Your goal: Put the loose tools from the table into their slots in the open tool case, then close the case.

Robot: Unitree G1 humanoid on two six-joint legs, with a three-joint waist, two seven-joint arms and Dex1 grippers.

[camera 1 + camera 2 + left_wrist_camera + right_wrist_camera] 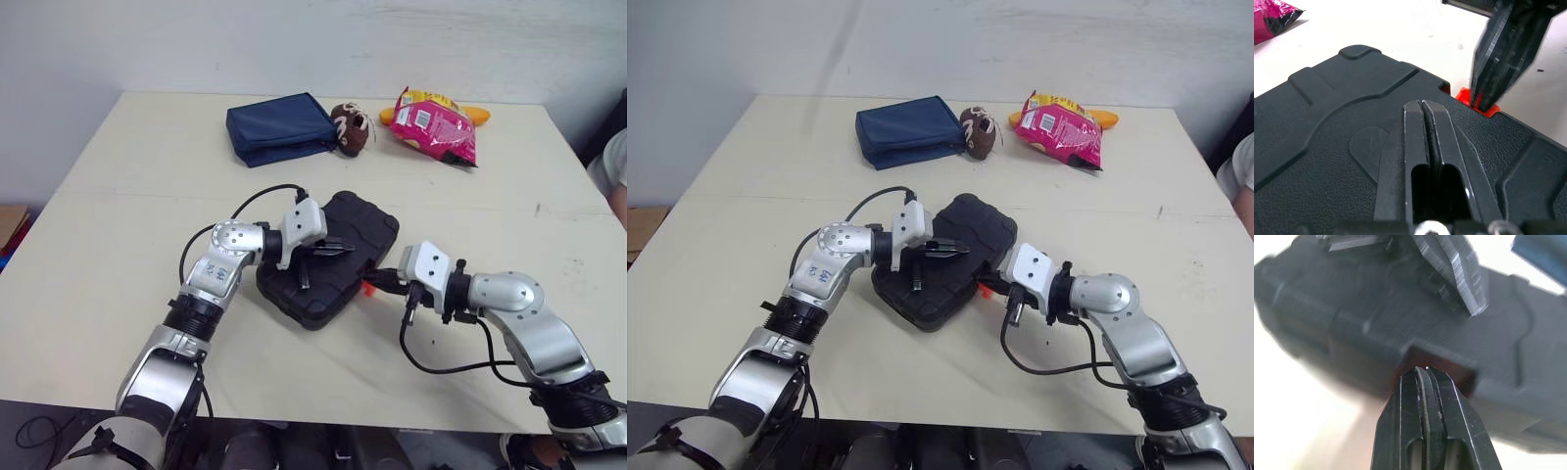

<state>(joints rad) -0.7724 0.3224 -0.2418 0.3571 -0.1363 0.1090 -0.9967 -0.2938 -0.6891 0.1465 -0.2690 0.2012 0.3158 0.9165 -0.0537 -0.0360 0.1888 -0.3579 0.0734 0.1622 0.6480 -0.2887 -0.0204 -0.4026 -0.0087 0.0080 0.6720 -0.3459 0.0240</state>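
Observation:
The black tool case lies closed in the middle of the table, lid down. An orange-red latch shows on its right edge. My left gripper rests shut on top of the lid, its fingers pressed together with nothing between them. My right gripper is shut too, its tip at the red latch on the case's side. In the right wrist view its closed fingers point at the recess in the case's edge.
At the back of the table lie a folded navy pouch, a small brown toy and a pink snack bag. A person's sleeve shows at the right edge.

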